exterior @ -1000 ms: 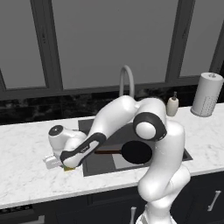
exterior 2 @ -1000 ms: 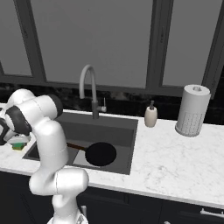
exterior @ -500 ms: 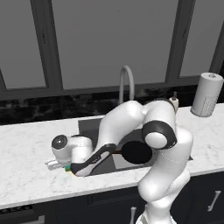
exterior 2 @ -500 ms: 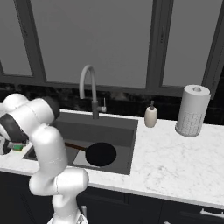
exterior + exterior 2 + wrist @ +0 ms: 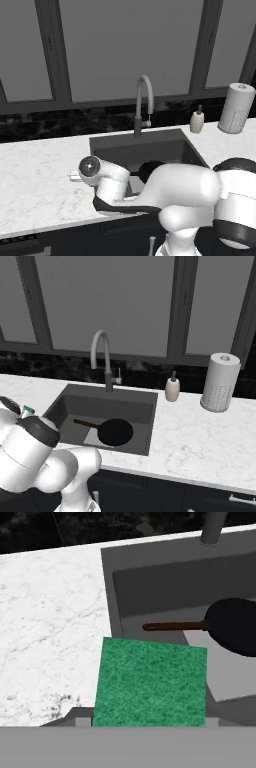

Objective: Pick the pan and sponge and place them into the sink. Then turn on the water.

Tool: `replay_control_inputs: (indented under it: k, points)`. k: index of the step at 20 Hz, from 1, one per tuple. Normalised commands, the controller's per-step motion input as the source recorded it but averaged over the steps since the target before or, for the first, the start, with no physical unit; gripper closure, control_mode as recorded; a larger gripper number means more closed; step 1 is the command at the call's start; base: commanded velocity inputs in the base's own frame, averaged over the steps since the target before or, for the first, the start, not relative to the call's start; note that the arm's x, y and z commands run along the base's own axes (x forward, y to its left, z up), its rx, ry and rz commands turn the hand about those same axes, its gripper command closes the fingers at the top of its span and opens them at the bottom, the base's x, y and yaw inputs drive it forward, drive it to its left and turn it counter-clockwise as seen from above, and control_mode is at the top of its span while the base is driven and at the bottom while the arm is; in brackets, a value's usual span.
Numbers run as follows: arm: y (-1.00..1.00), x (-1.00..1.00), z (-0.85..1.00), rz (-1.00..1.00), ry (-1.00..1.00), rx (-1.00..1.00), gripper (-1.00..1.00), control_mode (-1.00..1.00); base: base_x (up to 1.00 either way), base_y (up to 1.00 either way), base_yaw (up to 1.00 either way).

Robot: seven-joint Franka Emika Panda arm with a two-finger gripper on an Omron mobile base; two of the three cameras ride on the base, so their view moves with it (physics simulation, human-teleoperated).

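The green-topped sponge (image 5: 150, 682) sits close under the hand camera, between the fingers of my gripper (image 5: 149, 719), which is shut on it. It hangs over the counter's edge at the left rim of the sink (image 5: 160, 587). A green corner of the sponge (image 5: 28, 409) peeks out beside my arm in the right base view. The black pan (image 5: 115, 432) lies flat on the sink (image 5: 135, 401) floor, with its brown handle (image 5: 172, 626) pointing left. The pan (image 5: 235, 624) lies to the sponge's right. The grey gooseneck faucet (image 5: 102, 356) stands behind the basin, no water running.
A soap bottle (image 5: 172, 388) and a paper towel roll (image 5: 220, 382) stand on the white marble counter right of the sink. My bent arm hides the sink's front left corner in the left base view. Dark windows run behind the counter.
The hand has risen from the counter left of the sink and shifted right toward the basin, carrying the sponge. The elbow has swung low in front. The pan has not moved.
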Motion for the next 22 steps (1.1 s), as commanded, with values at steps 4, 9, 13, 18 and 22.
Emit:
replay_control_inputs:
  k: [4, 9, 13, 18, 22]
  points:
    - [-0.84, -0.21, 1.00, -0.15, 0.00, 0.28, 1.00, -1.00, 0.00, 0.00, 0.00]
    - [-1.00, -0.41, 0.94, -0.17, -0.02, 0.30, 1.00, -1.00, 0.00, 0.00, 0.00]
    - [-0.95, -0.28, 0.99, -0.19, 0.00, 0.27, 1.00, -1.00, 0.00, 0.00, 0.00]
    - [-0.87, -0.22, 0.95, -0.20, 0.09, 0.23, 1.00, -1.00, 0.00, 0.00, 0.00]
    - [-0.84, -0.15, 0.84, -0.18, 0.20, 0.17, 1.00, -1.00, 0.00, 0.00, 0.00]
